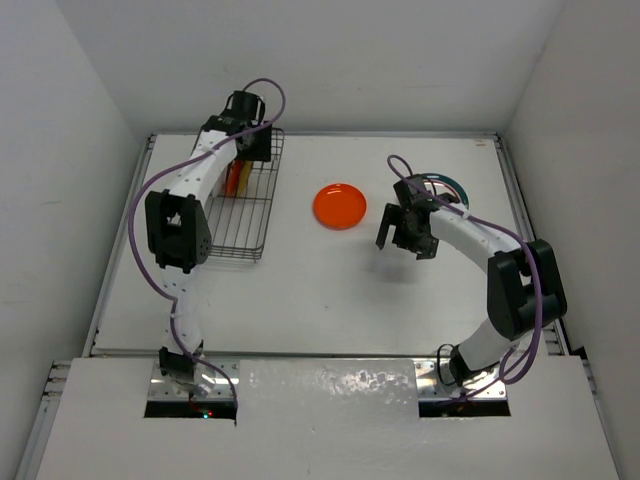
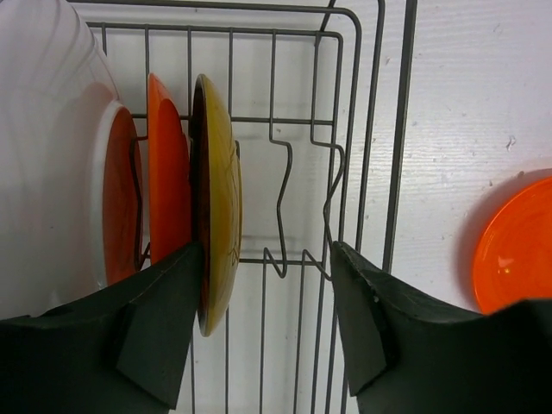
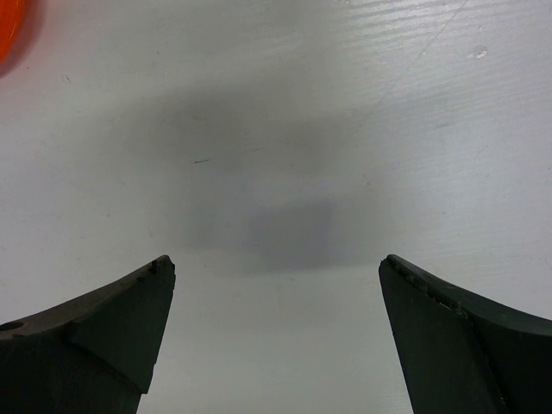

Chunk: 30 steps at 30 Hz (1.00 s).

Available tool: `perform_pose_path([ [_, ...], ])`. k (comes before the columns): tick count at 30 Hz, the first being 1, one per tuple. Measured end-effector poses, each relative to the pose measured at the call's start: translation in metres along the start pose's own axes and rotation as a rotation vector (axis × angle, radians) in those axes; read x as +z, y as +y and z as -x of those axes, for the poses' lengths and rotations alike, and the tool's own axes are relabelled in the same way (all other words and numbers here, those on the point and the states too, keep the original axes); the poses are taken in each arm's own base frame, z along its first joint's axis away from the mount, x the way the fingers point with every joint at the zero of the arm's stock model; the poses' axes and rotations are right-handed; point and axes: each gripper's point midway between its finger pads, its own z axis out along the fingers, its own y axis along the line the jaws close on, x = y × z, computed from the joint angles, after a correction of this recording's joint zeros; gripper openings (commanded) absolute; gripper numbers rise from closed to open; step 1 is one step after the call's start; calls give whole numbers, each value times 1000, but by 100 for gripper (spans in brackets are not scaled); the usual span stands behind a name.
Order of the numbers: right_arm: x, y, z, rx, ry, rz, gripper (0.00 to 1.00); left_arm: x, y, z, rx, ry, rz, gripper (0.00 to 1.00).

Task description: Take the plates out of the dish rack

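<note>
The dark wire dish rack (image 1: pixel 250 215) stands at the left of the table. Plates stand upright in its far end: a yellowish plate (image 2: pixel 217 216), an orange plate (image 2: pixel 168 181) and a white plate (image 2: pixel 52 155) beside them. My left gripper (image 2: pixel 267 259) is open inside the rack, its left finger (image 2: pixel 164 328) against the yellowish plate's back and the plate's lower edge between the jaws. It reaches down over the rack's far end in the top view (image 1: pixel 248 148). An orange plate (image 1: pixel 340 205) and a teal-rimmed white plate (image 1: pixel 447 184) lie on the table. My right gripper (image 1: pixel 405 243) is open and empty.
The rack's wire side (image 2: pixel 398 129) and upright dividers (image 2: pixel 280 198) stand just right of the yellowish plate. The orange plate on the table also shows at the right edge of the left wrist view (image 2: pixel 517 250). The right arm partly covers the teal-rimmed plate.
</note>
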Motion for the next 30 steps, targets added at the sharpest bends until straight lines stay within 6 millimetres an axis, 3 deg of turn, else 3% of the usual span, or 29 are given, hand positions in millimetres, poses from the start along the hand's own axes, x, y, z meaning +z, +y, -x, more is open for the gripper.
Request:
perform_pose_path([
  [7,0,2,0,-4,-1,3,99,2,2,-1,6,2,6,38],
  [15,0,1,-1,-5,0,2,99,14,8,-16,9,33,21,33],
  [16,-1,1,-1,-5,1,1,99,15,9,-20,12,43,26,23],
  [19,-1,1,-1,-6,2,1,99,16,14,-22,21,47,45,7],
  [30,-5,4,4,-4,-5,7,99,8,7,-13,66,30,-22,2],
])
